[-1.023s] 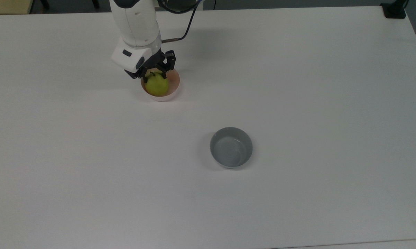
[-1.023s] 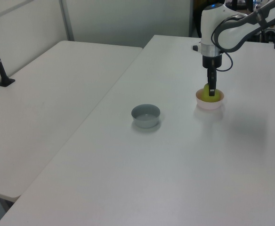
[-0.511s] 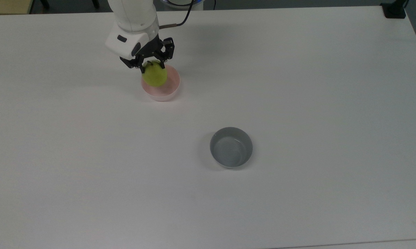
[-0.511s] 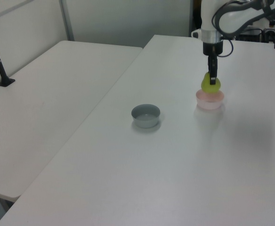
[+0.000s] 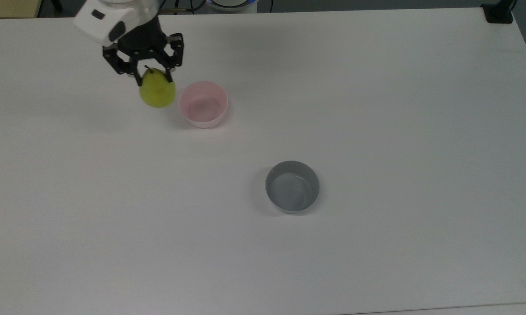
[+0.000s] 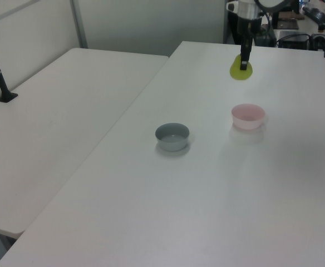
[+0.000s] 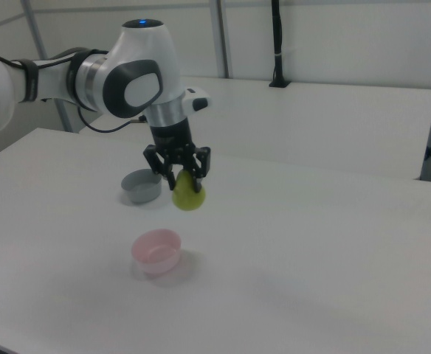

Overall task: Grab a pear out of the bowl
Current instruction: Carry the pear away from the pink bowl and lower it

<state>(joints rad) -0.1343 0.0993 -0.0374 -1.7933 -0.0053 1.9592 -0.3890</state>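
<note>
White table (image 5: 376, 109), seen wide in the top view. Black pincer (image 5: 154, 78) on the white arm, clenched on the narrow upper end of the pear (image 5: 157, 92), lifted clear of the tabletop near the far edge. Pink bowl (image 5: 203, 104) just beside, toward the top view's right, nothing inside. Grey bowl (image 5: 292, 186) well apart, nearer the table's middle.
</note>
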